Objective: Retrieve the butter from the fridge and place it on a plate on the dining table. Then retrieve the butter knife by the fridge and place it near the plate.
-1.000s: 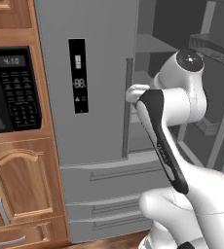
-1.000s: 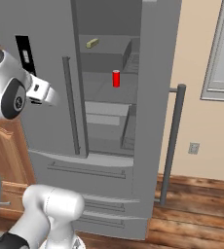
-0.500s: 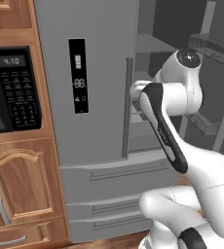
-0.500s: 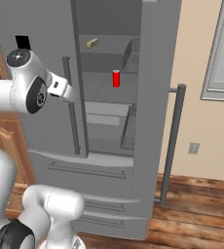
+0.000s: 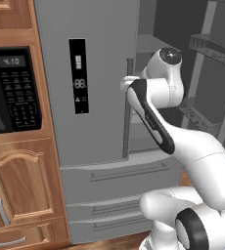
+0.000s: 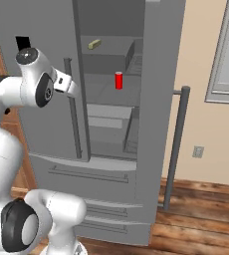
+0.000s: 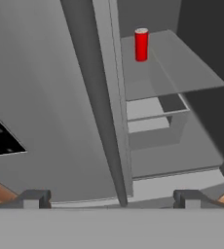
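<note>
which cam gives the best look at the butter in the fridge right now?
Right base view. The small pale yellow butter stick lies in plain sight on the upper shelf of the open grey fridge, above the small red upright container. The hand view shows the container but cuts off below the butter's shelf; in the left base view the closed fridge door blocks it.

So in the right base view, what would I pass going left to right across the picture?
Robot arm → closed fridge door's bar handle → butter → red container → open door's bar handle → wall outlet.
</note>
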Controlling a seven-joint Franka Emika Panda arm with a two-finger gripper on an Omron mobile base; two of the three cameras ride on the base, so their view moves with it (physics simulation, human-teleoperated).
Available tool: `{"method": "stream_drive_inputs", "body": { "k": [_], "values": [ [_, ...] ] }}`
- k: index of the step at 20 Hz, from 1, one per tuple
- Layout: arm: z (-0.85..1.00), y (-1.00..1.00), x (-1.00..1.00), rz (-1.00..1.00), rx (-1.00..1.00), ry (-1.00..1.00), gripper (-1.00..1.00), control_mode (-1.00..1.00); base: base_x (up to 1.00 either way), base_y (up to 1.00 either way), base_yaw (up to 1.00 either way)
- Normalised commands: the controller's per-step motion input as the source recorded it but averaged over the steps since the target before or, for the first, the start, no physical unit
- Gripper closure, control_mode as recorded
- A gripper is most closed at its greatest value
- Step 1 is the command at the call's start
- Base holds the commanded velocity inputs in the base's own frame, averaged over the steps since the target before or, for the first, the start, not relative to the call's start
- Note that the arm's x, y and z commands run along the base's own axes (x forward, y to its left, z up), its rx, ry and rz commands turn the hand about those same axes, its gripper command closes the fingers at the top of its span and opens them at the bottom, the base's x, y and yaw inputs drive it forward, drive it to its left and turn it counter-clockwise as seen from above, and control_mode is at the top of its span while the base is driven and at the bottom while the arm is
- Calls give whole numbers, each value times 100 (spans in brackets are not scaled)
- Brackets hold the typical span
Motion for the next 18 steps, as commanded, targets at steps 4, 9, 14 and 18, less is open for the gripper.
{"method": "stream_drive_inputs", "body": {
  "k": [4,9,14,18],
  "values": [
    [-8,18,65,0,-1,0,-100,-100,0,0,0],
    [-13,0,56,0,-5,-8,-100,-100,0,0,0],
    [-10,0,45,0,-5,-14,-100,-100,0,0,0],
    [-1,0,56,1,0,-3,-100,-100,0,0,0]
  ]
}}
